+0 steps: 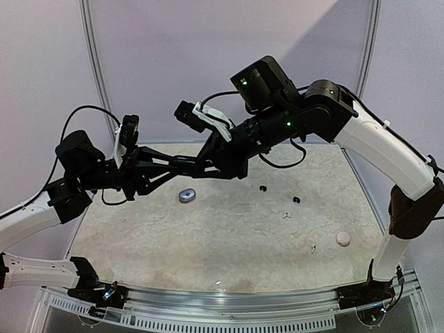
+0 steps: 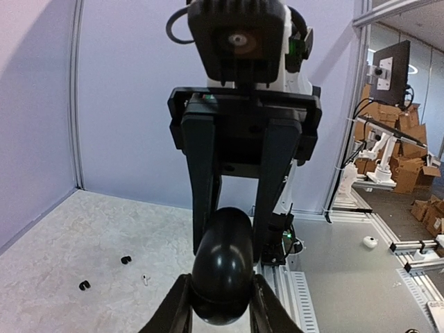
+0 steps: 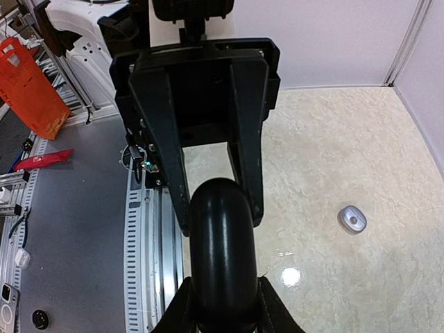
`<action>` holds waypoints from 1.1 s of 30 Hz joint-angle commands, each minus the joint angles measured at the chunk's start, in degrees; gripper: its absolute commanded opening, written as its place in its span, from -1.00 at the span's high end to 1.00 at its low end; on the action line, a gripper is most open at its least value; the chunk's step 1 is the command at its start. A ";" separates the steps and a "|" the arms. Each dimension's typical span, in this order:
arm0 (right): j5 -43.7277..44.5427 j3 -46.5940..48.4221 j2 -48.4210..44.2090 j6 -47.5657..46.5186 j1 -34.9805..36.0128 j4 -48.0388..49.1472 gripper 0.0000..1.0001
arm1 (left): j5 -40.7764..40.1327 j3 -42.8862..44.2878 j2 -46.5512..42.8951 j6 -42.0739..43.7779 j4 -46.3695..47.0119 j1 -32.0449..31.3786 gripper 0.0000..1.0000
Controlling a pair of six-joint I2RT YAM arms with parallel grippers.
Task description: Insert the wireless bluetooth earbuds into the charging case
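Left gripper [image 2: 222, 306] is around the near end of a black charging case [image 2: 222, 270], one finger to each side, not yet closed on it. Right gripper [image 3: 222, 309] is clamped on the other end of the same case, so only the right holds it firmly yet, the two nose to nose and well above the bench [image 1: 229, 239]. Case looks like a smooth closed pebble; can't make out a lid seam.

Left arm [image 1: 41, 208] comes in low from the left, forearm roughly level, gripper pointing right. Right arm [image 1: 388, 152] arches high from its base, elbow up, forearm slanting down and left to the meeting point over the far-left part of the bench.

Earbuds are all down on the bench, none in a gripper:
- two black earbuds [image 1: 263, 187] lie loose right of centre, apart from each other
- a white earbud [image 1: 286, 215] lies just below them, and a second pale speck nearer the right edge is too small to confirm

Grey charging case [image 1: 187, 195] sits on the bench below the joined grippers. White charging case [image 1: 343, 238] lies near the right edge.
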 commanded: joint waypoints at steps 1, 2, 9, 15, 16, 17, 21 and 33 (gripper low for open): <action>0.62 1.32 0.44 -0.07 0.43 -0.27 1.00 | 0.72 0.51 -0.29 0.49 -0.51 -0.95 0.37; 0.61 1.32 0.34 -0.07 0.45 0.02 1.00 | 1.15 0.47 -0.24 0.46 -0.55 -0.95 0.27; 0.30 1.32 -0.29 -0.77 0.39 0.93 1.00 | 1.86 0.06 0.11 0.87 -0.74 -0.95 0.21; 0.27 1.23 -0.29 -0.68 0.41 1.16 1.00 | 3.14 0.66 0.53 2.00 -2.20 -0.95 0.21; 0.34 1.19 -0.33 -0.76 0.39 1.32 1.00 | 3.07 0.64 0.60 2.04 -2.21 -0.95 0.18; 0.48 1.11 -0.41 -0.81 0.38 1.41 1.00 | 2.87 0.64 0.62 1.98 -2.24 -0.95 0.14; 0.47 0.88 -0.55 -1.02 0.41 2.03 1.00 | 2.45 0.38 0.61 2.13 -2.13 -0.97 0.12; 0.08 0.30 -0.06 -0.86 0.38 2.54 1.00 | 1.02 0.40 -0.14 1.33 -1.73 -1.13 1.00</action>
